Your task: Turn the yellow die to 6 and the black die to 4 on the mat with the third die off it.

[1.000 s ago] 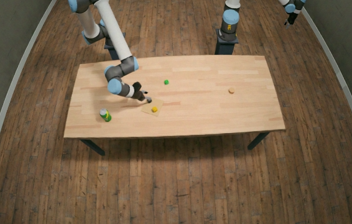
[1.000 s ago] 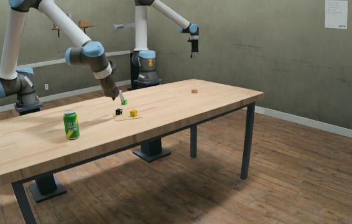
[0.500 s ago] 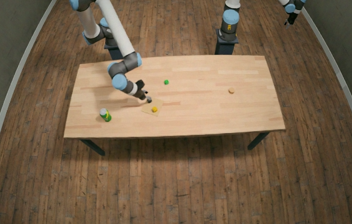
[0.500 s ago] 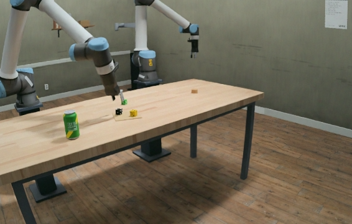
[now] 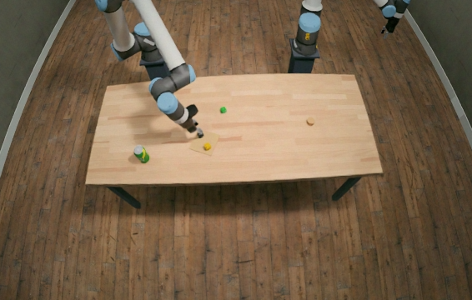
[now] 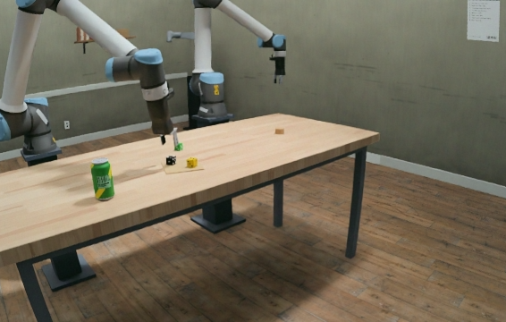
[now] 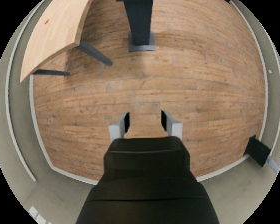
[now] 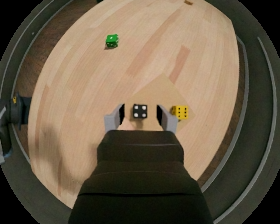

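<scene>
The yellow die (image 5: pixel 207 147) (image 6: pixel 191 162) (image 8: pixel 181 112) sits on the tan mat (image 5: pixel 197 147) (image 6: pixel 182 170) (image 8: pixel 163 89), six pips on top. The black die (image 6: pixel 171 160) (image 8: pixel 140 110) shows four pips on top and looks flat near the mat's edge; I cannot tell whether it is fully on. The green die (image 5: pixel 223 110) (image 6: pixel 179 147) (image 8: pixel 112 41) lies off the mat. My right gripper (image 5: pixel 198 129) (image 6: pixel 170 139) (image 8: pixel 140 110) is open and empty, pointing down above the black die. My left gripper (image 5: pixel 385 32) (image 6: pixel 278 80) (image 7: pixel 145 117) is open and empty, far from the table.
A green can (image 5: pixel 142 154) (image 6: pixel 102 180) stands on the wooden table (image 5: pixel 261 154) (image 6: pixel 244 154), on the left of the top and exterior views. A small blocky wooden piece (image 5: pixel 310 121) (image 6: pixel 279 131) lies toward the table's other end. The yellow die is close beside the right gripper's finger in the right wrist view.
</scene>
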`<state>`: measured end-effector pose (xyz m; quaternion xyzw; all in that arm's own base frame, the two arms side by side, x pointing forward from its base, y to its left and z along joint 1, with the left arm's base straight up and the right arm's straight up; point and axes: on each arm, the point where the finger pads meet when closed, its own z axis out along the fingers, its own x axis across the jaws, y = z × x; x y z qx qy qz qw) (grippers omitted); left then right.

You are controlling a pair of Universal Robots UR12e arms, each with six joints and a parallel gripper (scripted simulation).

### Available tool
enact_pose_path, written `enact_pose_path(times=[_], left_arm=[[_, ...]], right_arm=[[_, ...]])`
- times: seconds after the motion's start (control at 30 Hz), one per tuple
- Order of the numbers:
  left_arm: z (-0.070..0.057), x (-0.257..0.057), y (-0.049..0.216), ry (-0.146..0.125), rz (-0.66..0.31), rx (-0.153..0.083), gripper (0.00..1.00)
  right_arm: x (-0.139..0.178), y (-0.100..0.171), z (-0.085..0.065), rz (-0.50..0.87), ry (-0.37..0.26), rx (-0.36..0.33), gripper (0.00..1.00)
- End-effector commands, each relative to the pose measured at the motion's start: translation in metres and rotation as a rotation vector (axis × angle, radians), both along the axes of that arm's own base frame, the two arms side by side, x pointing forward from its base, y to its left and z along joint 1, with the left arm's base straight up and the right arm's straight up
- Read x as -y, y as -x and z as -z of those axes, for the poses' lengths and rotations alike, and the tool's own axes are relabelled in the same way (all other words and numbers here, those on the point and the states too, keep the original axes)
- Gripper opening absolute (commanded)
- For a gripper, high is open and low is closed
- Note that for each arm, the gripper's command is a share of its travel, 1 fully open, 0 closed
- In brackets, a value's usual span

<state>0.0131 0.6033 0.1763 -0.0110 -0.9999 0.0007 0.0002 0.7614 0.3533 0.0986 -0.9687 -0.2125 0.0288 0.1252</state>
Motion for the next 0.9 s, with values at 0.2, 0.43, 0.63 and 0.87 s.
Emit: enact_pose_path(times=[0.2,0.43,0.63,0.87], left_arm=[[-0.0008,-0.0006,-0.0002,-0.002,0.0,0.0,1.0],[-0.0008,-0.0006,-0.0002,-0.002,0.0,0.0,1.0],[-0.0008,-0.0006,-0.0002,-0.002,0.0,0.0,1.0],[-0.0008,-0.0006,-0.0002,-0.002,0.0,0.0,1.0]], right_arm=[[-0.0015,0.0005,0.0006,0.0,0.077,0.032,1.0],[-0.0028,0.0008,-0.0007,0.0,0.203,0.094,1.0],[-0.0031,0.0005,-0.0019,0.0,0.233,0.11,1.0],[-0.0031,0.0005,-0.0019,0.0,0.233,0.11,1.0]])
